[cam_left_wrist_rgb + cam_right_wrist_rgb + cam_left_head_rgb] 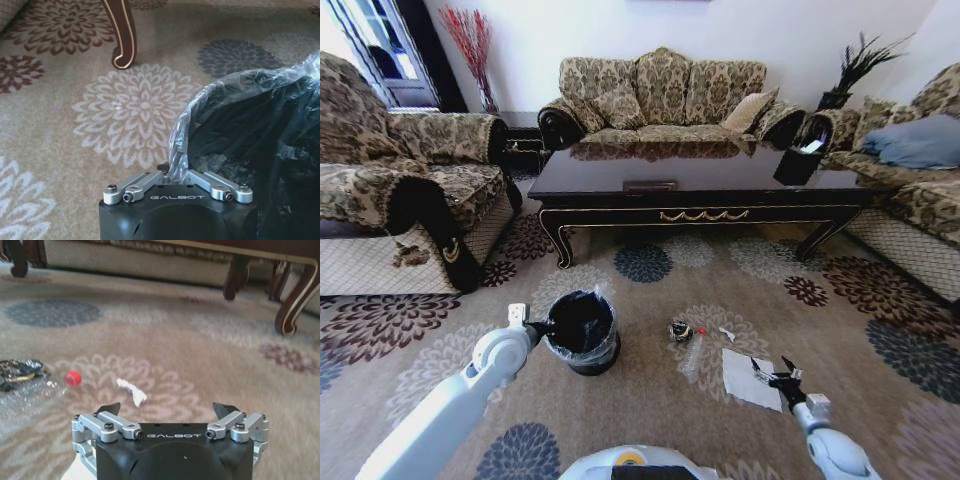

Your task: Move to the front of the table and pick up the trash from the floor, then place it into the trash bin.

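landmark: long low glossy near-black coffee table (700, 185) with gold ornament on its front apron; everything below is placed against it
robot position: already parked in front of the table, on the floral carpet (650, 400)
trash bin: small round black bucket with crinkled clear plastic liner (582, 330), on the carpet in front of the table's left end, upright
left gripper: (535, 328) at the bin's rim on the side away from the litter; in the left wrist view (175, 175) the fingers are pinched together on the liner edge, so closed on the bin's rim
right gripper: (775, 378) low over the carpet in front of the table's right half, jaws spread wide, holding nothing; in the right wrist view (170, 412) both tips stand well apart
flat white paper sheet: (750, 378) on the carpet right under or just beside the right gripper; contact cannot be told
crushed clear plastic bottle with red cap: (692, 352) lying between bin and paper; cap shows in the right wrist view (73, 378)
dark crumpled wad: (679, 330) touching or just beside the bottle, nearer the table
small white scrap: (727, 334) near the paper's table-side corner, also (132, 391)
step in hand: judged as pick-up; drive looks done, all litter is on the floor
next move calls for: lowering the open right jaws flat onto a paper edge or onto the scrap ahead, then closing; a thin sheet will likely slip, so an edge pinch is needed
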`<state>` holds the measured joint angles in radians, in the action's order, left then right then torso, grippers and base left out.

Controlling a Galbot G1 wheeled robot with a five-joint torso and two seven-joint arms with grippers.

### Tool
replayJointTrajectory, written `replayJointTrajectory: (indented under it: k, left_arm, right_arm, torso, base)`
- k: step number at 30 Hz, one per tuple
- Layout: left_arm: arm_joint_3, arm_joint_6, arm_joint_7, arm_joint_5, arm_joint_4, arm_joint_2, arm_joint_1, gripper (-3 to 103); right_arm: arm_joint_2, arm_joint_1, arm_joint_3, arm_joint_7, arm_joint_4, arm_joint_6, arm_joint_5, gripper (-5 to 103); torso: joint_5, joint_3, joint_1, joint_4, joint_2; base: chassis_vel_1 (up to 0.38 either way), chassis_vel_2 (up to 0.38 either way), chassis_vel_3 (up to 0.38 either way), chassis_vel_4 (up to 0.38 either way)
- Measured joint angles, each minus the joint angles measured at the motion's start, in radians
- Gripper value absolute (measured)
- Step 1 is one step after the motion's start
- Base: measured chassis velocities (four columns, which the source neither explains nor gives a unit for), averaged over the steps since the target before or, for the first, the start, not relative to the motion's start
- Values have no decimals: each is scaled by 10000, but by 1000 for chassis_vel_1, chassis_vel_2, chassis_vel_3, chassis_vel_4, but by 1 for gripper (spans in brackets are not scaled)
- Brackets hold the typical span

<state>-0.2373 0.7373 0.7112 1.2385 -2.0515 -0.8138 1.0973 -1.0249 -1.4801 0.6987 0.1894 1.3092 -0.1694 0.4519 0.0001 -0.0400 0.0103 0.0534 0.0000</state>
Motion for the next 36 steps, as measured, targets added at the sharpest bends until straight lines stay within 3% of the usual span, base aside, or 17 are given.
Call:
replayJointTrajectory:
  k: [6,17,29,33,35,36]
  left_arm:
    - [304,-1,42,-171,17,-48,68,2]
    - [590,-5,77,-579,-70,-65,138,2]
    - [580,-12,29,-561,-133,101,179,2]
    - [505,-14,27,-376,-183,337,116,2]
    - [490,-14,32,-355,-190,352,104,2]
    - [447,-19,33,-339,-208,385,93,2]
  right_arm:
    - [237,77,-346,67,-265,222,-102,100]
    - [485,1182,-1291,283,-2475,143,-477,100]
    - [338,1410,-1611,582,-2783,111,-458,102]
    - [280,1588,-1741,621,-3055,137,-448,89]
    - [279,1609,-1753,633,-3092,138,-448,89]
    - [279,1642,-1768,720,-3170,142,-470,78]
  torso:
    - [-1,0,0,1,0]
    - [-1,-1,0,0,0]
    - [-2,0,0,-2,0]
    - [0,0,0,-1,0]
    - [0,0,0,-2,0]
    - [-3,0,0,-2,0]
  base:
    - [0,0,0,0]
    - [0,0,0,0]
    - [0,0,0,0]
    - [0,0,0,0]
    - [0,0,0,0]
    - [0,0,0,0]
